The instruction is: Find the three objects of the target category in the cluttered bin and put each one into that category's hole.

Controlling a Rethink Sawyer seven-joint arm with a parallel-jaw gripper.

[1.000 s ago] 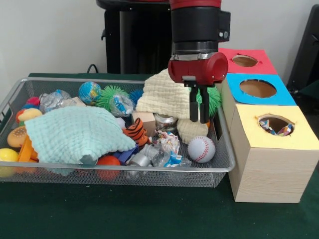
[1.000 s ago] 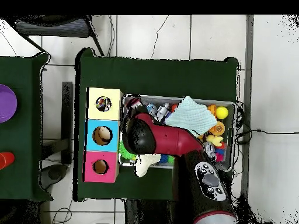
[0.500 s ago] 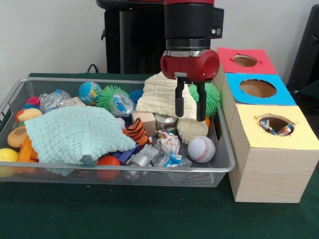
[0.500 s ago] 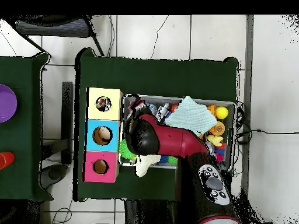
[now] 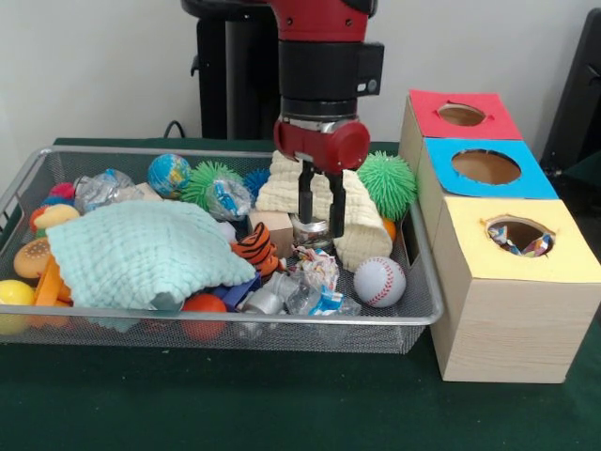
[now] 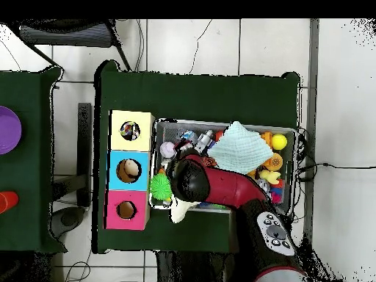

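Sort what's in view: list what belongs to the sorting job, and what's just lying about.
Job: gripper, open over the bin; yellow box, blue box, red box; wrappers already in the yellow box's hole, so probably the crumpled wrapper in the bin too.

Lying about: purple plate, red cup, chair.

Red-and-black arm (image 5: 322,66), round red wrist, two slim black jaws (dark buttons overhead)
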